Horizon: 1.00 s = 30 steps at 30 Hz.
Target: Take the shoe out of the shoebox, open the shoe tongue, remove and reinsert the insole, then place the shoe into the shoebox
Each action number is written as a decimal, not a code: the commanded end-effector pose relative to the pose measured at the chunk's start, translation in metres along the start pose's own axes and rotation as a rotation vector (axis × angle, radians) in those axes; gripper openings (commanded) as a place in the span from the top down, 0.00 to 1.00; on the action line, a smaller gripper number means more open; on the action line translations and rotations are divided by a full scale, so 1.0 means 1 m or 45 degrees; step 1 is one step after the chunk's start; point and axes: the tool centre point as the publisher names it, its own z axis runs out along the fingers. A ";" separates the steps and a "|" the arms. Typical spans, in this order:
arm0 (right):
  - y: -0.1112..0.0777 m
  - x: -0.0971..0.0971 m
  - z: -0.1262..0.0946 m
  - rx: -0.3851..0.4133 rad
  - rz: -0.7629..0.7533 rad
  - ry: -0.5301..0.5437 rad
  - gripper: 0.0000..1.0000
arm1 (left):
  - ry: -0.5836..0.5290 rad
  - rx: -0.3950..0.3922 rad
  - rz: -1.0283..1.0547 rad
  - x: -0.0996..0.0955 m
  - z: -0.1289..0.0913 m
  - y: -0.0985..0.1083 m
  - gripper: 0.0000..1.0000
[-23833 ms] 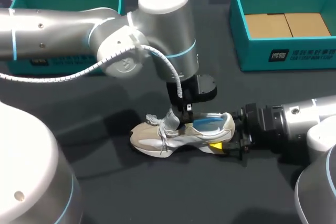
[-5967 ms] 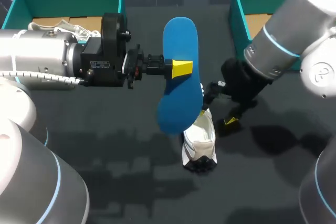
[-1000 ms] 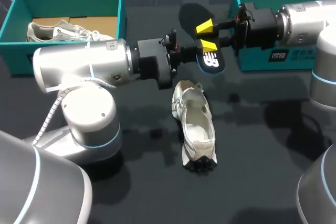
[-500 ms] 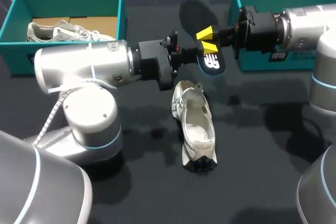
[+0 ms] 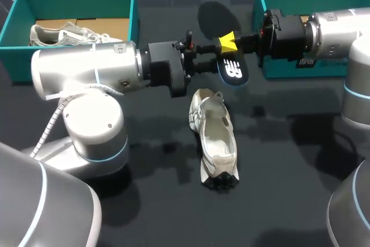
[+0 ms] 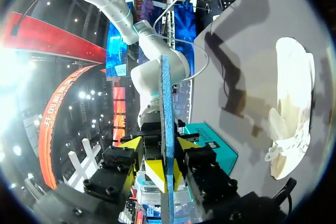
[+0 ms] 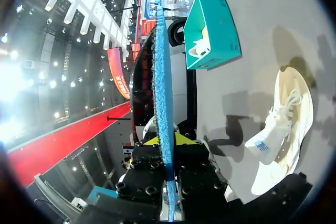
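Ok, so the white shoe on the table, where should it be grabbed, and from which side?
Pinch one side wall of the shoe at the opening's rim, coming down from above, one finger inside, one outside. It stands on its sole on the table, opening up and empty, so that thin rim is exposed; the rounded body would likely slip.

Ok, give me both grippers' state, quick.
Left gripper: fingers closed on the blue insole.
Right gripper: fingers closed on the same insole.
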 end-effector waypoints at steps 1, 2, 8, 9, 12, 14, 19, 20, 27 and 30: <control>-0.003 -0.005 0.000 0.002 -0.002 0.004 1.00 | 0.114 -0.014 -0.012 -0.007 -0.037 0.010 0.00; -0.003 -0.006 0.000 0.003 -0.003 0.004 1.00 | 0.149 -0.033 -0.014 -0.007 -0.043 0.014 0.00; -0.005 -0.011 0.002 0.015 0.011 -0.002 1.00 | 0.361 -0.169 0.198 -0.005 -0.071 0.045 0.00; -0.005 -0.012 0.002 0.016 0.012 -0.002 1.00 | 0.361 -0.169 0.198 -0.005 -0.071 0.045 0.00; -0.005 -0.013 0.003 0.019 -0.003 0.008 1.00 | 0.361 -0.169 0.198 -0.005 -0.071 0.045 0.00; -0.005 -0.013 0.003 0.019 -0.003 0.008 1.00 | 0.361 -0.169 0.198 -0.005 -0.071 0.045 0.00; -0.005 -0.013 0.003 0.019 -0.003 0.008 1.00 | 0.361 -0.169 0.198 -0.005 -0.071 0.045 0.00; -0.005 -0.013 0.003 0.019 -0.003 0.008 1.00 | 0.361 -0.169 0.198 -0.005 -0.071 0.045 0.00; -0.005 -0.013 0.003 0.019 -0.003 0.008 1.00 | 0.544 -0.174 0.179 -0.017 -0.070 0.063 0.00; -0.009 -0.019 0.004 0.015 0.003 0.028 1.00 | 0.653 -0.187 0.201 -0.023 -0.074 0.074 0.00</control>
